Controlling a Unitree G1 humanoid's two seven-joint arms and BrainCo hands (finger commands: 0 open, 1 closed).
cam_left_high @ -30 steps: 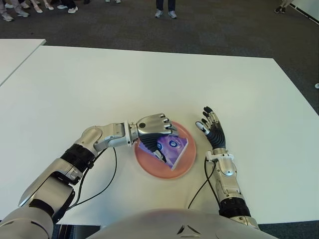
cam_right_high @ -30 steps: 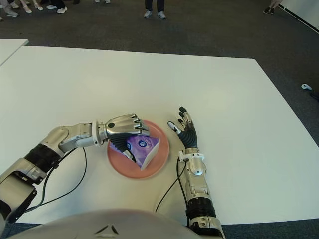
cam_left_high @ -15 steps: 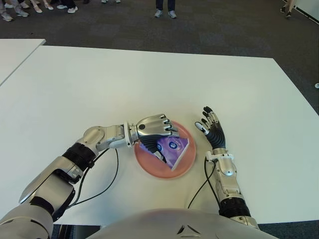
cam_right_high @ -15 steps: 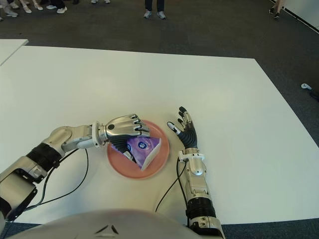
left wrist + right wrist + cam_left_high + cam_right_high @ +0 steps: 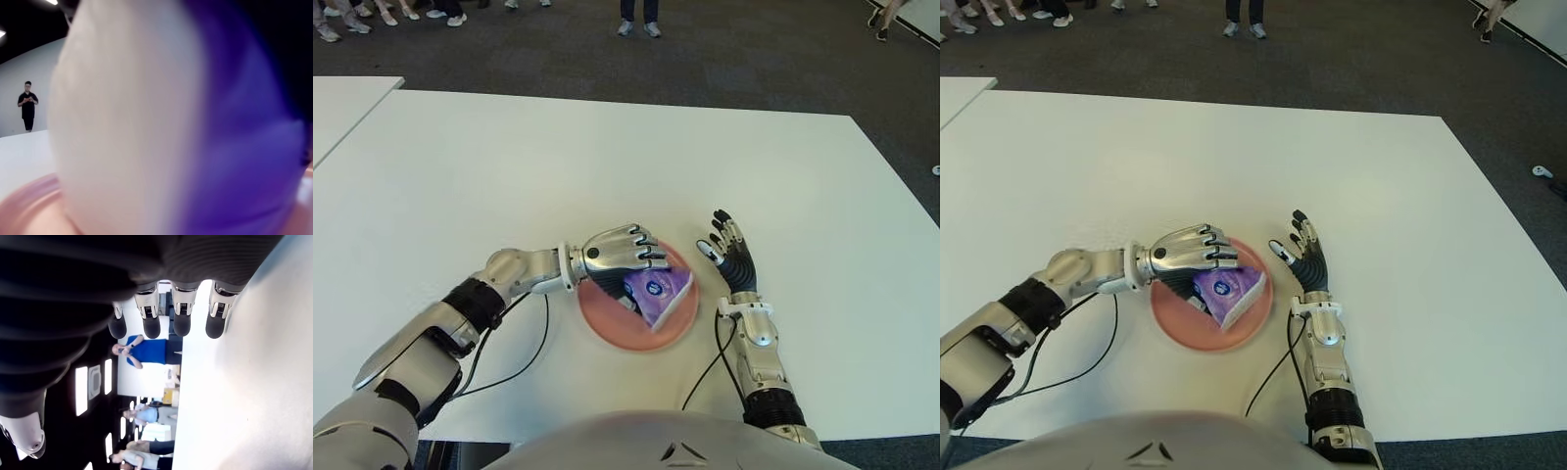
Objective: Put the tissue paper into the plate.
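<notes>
While the left robot hand (image 5: pixel 619 257) grips the tissue paper (image 5: pixel 657 294) tilted over the pink plate (image 5: pixel 607 321) – right robot hand (image 5: pixel 732 257) open just right of it – a sloppy release could tip the pack onto the tabletop (image 5: pixel 607 157).

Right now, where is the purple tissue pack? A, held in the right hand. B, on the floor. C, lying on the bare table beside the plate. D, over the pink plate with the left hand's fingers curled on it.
D: the tissue pack sits over the pink plate, with the left hand curled on it; the right hand shows open beside the plate on its right side, holding nothing.
</notes>
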